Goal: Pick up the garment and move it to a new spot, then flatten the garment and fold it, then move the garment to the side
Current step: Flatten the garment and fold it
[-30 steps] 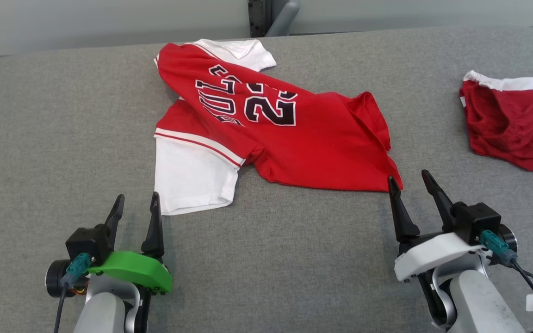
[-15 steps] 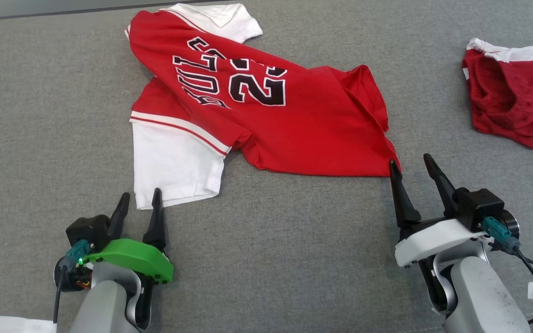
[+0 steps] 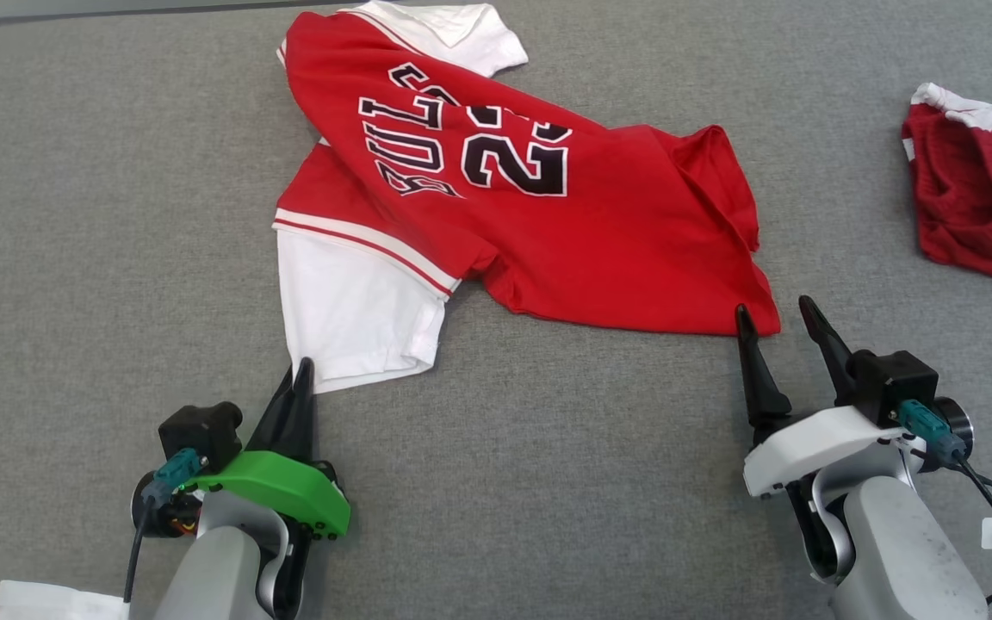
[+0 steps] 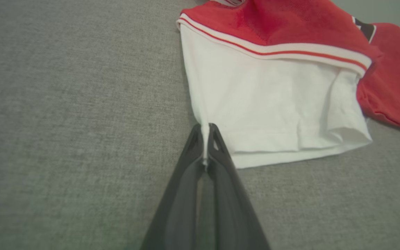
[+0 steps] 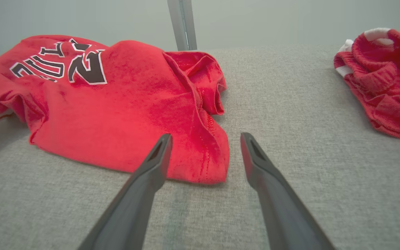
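Note:
The garment (image 3: pixel 539 215) is a red jersey with black lettering and white sleeves, lying crumpled on the grey table. My left gripper (image 3: pixel 301 372) is shut on the near corner of the white sleeve (image 4: pixel 273 104); in the left wrist view a thin pinch of white cloth shows between the closed fingertips (image 4: pixel 205 139). My right gripper (image 3: pixel 777 312) stands open at the jersey's near right corner (image 5: pixel 210 166), which lies between its spread fingers (image 5: pixel 156 156) in the right wrist view, untouched.
A second red and white garment (image 3: pixel 978 207) lies bunched at the table's right side, also in the right wrist view (image 5: pixel 384 80). A white scrap (image 3: pixel 48 598) shows at the lower left. A metal post (image 5: pixel 182 24) stands behind the table.
My left gripper has closed from open onto the white sleeve's corner. The head camera has shifted, so the whole scene sits differently. The right gripper stays open at the red hem.

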